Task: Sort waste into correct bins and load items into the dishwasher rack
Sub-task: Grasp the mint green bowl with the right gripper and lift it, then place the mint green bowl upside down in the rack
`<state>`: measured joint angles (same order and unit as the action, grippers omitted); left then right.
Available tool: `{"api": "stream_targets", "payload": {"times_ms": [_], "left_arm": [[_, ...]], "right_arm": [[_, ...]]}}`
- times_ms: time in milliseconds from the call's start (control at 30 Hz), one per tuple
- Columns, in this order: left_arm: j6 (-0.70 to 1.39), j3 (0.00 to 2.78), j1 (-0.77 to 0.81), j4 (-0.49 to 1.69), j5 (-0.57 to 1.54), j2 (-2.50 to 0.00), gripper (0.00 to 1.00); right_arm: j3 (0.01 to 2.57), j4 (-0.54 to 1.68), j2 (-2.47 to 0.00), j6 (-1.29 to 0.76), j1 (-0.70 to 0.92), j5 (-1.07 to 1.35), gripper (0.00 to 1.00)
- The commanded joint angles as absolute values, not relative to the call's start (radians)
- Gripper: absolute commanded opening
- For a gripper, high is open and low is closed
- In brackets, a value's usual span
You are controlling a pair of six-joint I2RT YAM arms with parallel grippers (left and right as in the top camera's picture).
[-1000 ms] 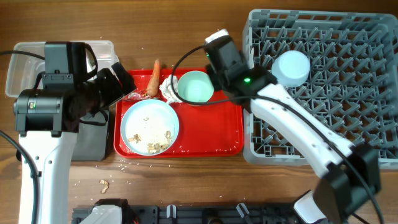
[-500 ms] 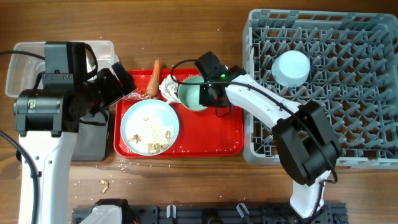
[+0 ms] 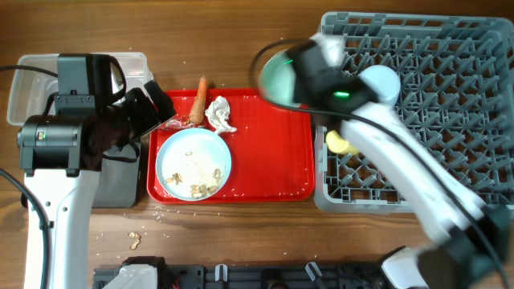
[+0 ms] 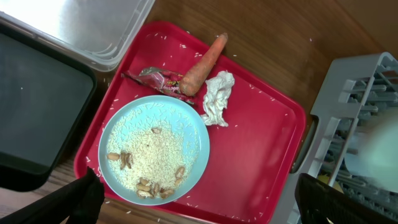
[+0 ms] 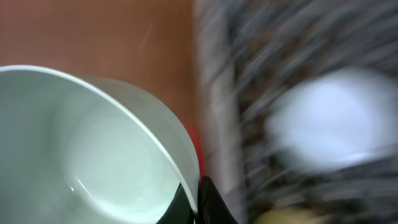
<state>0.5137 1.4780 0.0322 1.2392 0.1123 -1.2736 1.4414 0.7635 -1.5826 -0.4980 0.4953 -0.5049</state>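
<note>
Mostly blurred, right claw (image 5: 198,202) clamped on pale green bowl (image 5: 81,155) rim, left claw (image 4: 199,193) spread empty, tips cropped.

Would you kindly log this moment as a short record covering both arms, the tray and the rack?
right gripper: shut on the rim of the pale green bowl, at the left edge of the dishwasher rack; motion blur
left gripper: open, holding nothing, near the red tray's left edge
red tray: plate with crumbs, carrot, tissue, wrapper
dishwasher rack holds: light blue bowl, yellow cup
</note>
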Motion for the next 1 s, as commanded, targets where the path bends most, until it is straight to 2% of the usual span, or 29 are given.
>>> {"api": "stream_targets", "payload": {"times_ms": [0,133,267,433,567,800,967], "left_arm": [[0.503,1.483,0.027,1.239,0.107,-1.275,1.0],[0.503,1.483,0.027,1.239,0.107,-1.275,1.0],[0.503,1.483,0.027,1.239,0.107,-1.275,1.0],[0.503,1.483,0.027,1.239,0.107,-1.275,1.0],[0.503,1.483,0.027,1.239,0.107,-1.275,1.0],[0.503,1.483,0.027,1.239,0.107,-1.275,1.0],[0.503,1.483,0.027,1.239,0.107,-1.275,1.0]], "right_arm": [[1.46,0.788,-1.513,-0.405,0.355,-0.998,0.04],[1.458,0.791,-1.576,-0.286,0.145,-1.202,0.04],[1.458,0.79,-1.668,-0.198,-0.038,-1.221,0.04],[1.458,0.74,-1.748,-0.14,-0.189,-1.221,0.05],[1.458,0.729,-1.772,-0.13,-0.235,-1.094,0.04],[1.457,0.673,-1.887,0.006,-0.235,-1.153,0.04],[1.457,0.669,-1.928,0.019,-0.213,-1.151,0.04]]}}
